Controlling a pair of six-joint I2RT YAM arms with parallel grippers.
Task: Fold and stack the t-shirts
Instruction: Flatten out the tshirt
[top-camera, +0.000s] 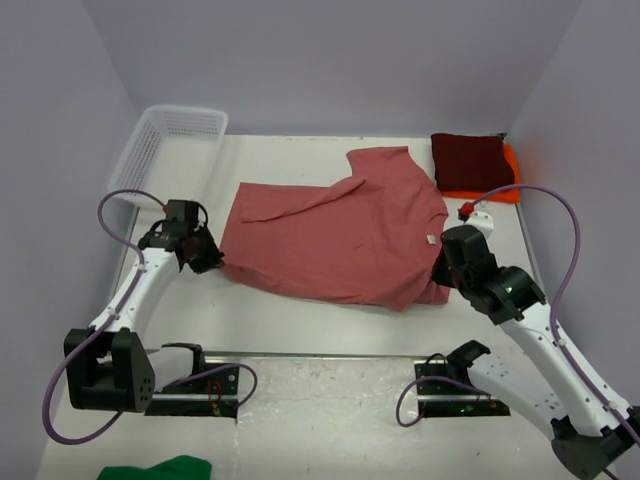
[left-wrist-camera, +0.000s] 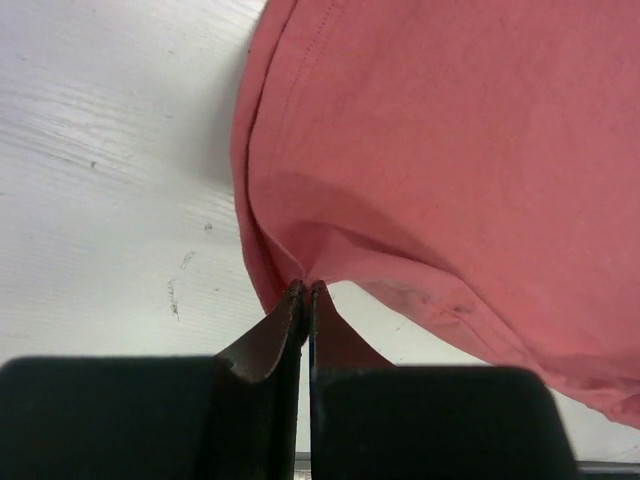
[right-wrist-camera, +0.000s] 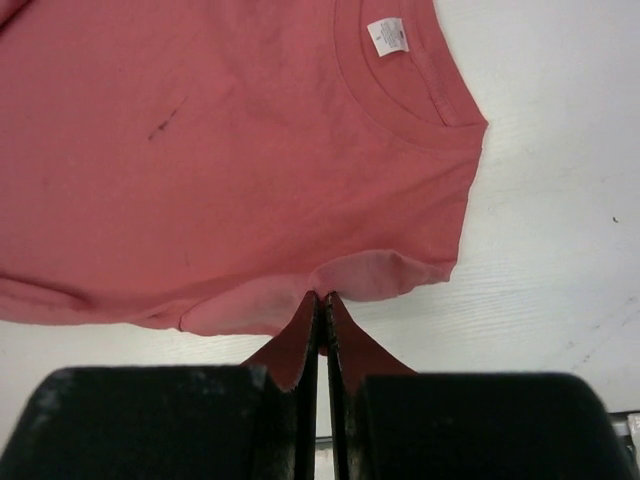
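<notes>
A faded rose t-shirt (top-camera: 335, 235) lies spread across the middle of the table, collar and white tag to the right. My left gripper (top-camera: 212, 262) is shut on its near-left hem corner (left-wrist-camera: 300, 270). At the near-right shoulder edge my right gripper (top-camera: 440, 272) is shut on a pinch of cloth (right-wrist-camera: 330, 285). In both wrist views the fabric bunches into the fingertips. A folded dark maroon t-shirt (top-camera: 470, 162) rests on a folded bright orange t-shirt (top-camera: 505, 188) at the back right.
A white mesh basket (top-camera: 165, 145) stands at the back left against the wall. A green cloth (top-camera: 160, 468) shows at the bottom edge, off the table. Walls close the table on three sides.
</notes>
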